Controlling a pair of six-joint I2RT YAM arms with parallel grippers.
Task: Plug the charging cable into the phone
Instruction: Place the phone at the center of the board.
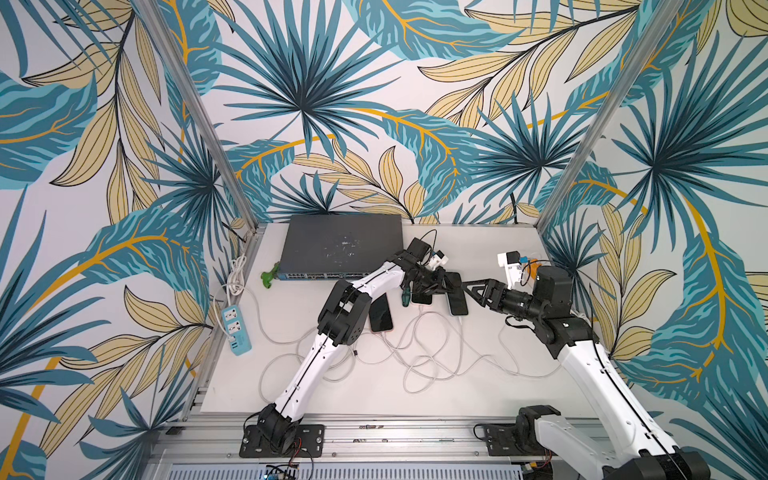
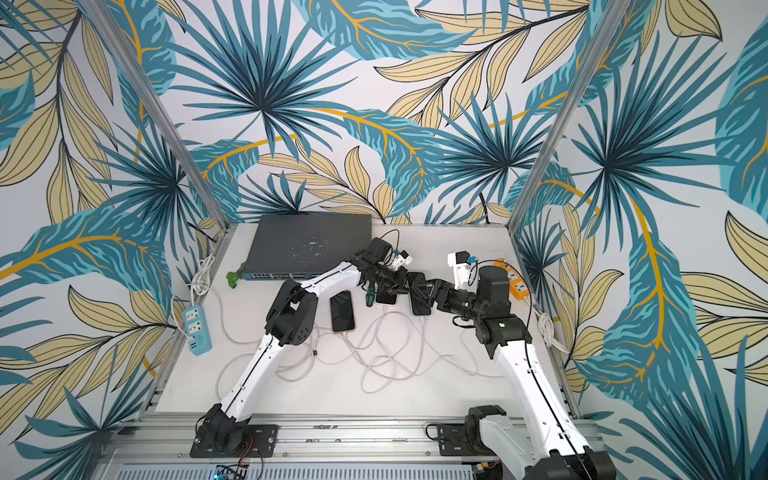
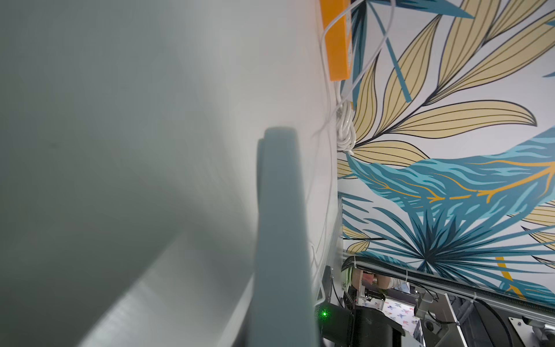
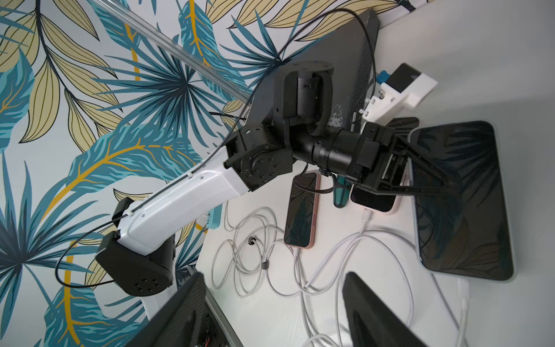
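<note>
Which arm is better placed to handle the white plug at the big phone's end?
Right, probably. The right gripper is open and faces the white plug at the big phone; the left gripper is shut, its tip over that phone's screen.

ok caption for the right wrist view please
Shut left gripper over the largest phone, white charging cables looped beside it

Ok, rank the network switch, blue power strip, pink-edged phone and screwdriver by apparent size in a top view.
Largest: network switch
Then blue power strip and pink-edged phone, too alike to rank; phone partly hidden
Smallest: screwdriver
</note>
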